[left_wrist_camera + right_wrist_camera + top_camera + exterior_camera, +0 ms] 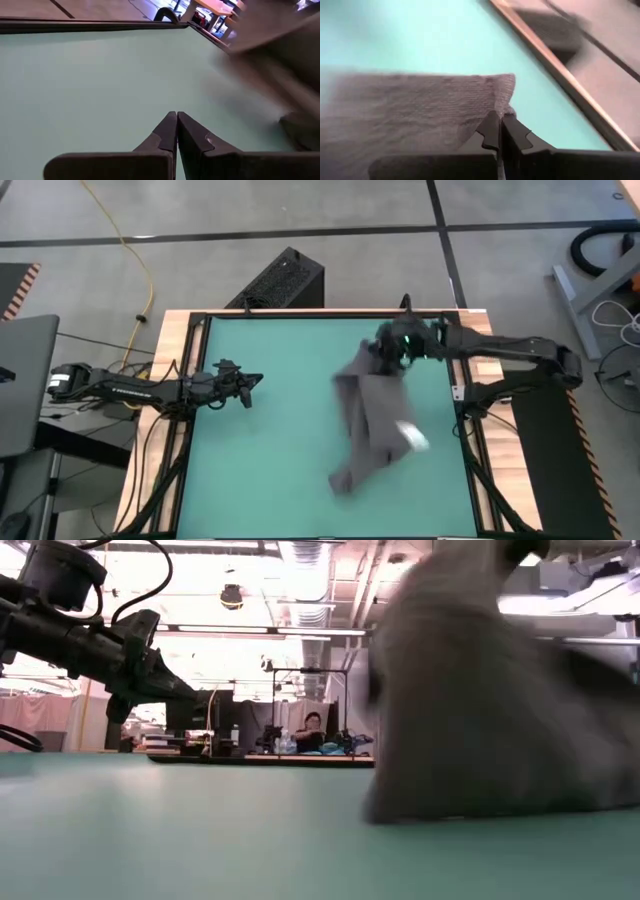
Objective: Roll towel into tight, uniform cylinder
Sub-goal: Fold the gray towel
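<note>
Rolling has not begun, as far as the views show — the towel (372, 420) is no cylinder yet, only a crumpled, draped length of dark grey cloth. It lies on the right half of the green mat (270, 470), one end lifted toward the far right corner, the other trailing toward the near edge, with a small white tag (410, 436) showing on the lower part.

The right gripper (392, 345) sits at the raised end, and its wrist view shows the fingers (492, 131) pinched together on a corner of the cloth, the weave bunching right at the tips. In the low view the towel hangs as a tall grey mass with its lower edge resting on the mat.

The left gripper (246, 383) hovers over the mat's left side, well apart from the towel; its fingers (167, 131) are pressed together on nothing.

Judging from this, nearly all of the work remains — the cloth would need spreading flat and square first, then a first fold at one edge, then an even roll along its whole length. No part of it is wound so far.
</note>
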You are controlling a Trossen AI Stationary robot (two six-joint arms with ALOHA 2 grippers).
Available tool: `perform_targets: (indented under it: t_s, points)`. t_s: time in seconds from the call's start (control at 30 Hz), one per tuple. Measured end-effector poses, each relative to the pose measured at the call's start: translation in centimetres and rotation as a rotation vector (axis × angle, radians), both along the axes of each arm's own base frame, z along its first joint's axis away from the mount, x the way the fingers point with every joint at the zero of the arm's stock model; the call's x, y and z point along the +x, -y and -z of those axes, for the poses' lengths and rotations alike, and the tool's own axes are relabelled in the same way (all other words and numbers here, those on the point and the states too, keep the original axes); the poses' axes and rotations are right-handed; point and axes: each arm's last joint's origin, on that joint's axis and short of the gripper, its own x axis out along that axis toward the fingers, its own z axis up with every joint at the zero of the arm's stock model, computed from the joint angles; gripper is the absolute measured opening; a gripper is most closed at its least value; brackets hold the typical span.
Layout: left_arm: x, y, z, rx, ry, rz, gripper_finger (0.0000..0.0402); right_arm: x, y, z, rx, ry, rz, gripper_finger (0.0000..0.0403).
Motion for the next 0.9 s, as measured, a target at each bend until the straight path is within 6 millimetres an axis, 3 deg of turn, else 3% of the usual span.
perform_targets:
  t_s: [0.2, 0.37, 0.57, 0.7, 0.9]
  points:
    - [0.0, 0.0, 0.0, 0.003, -0.001, -0.012, 0.0000, 0.0, 1.8, 4.7, 0.103, -0.119, 0.070, 0.0021]
    - [0.0, 0.0, 0.0, 0.003, -0.001, -0.013, 0.0000, 0.8, 2.3, 5.6, 0.094, -0.121, 0.079, 0.0021]
    - [0.2, 0.1, -0.6, -0.032, 0.086, 0.009, 0.0000, 1.5, 3.1, 4.7, 0.049, 0.002, 0.094, 0.0024]
    - [1.8, 1.4, -2.0, 0.015, 0.170, 0.214, 0.0000, 1.2, 4.1, 4.4, 0.024, 0.026, 0.124, 0.0024]
    - [6.5, 3.3, -2.6, 0.117, 0.015, 0.314, 0.0000, 0.5, 5.5, 4.5, 0.026, 0.024, 0.181, 0.0025]
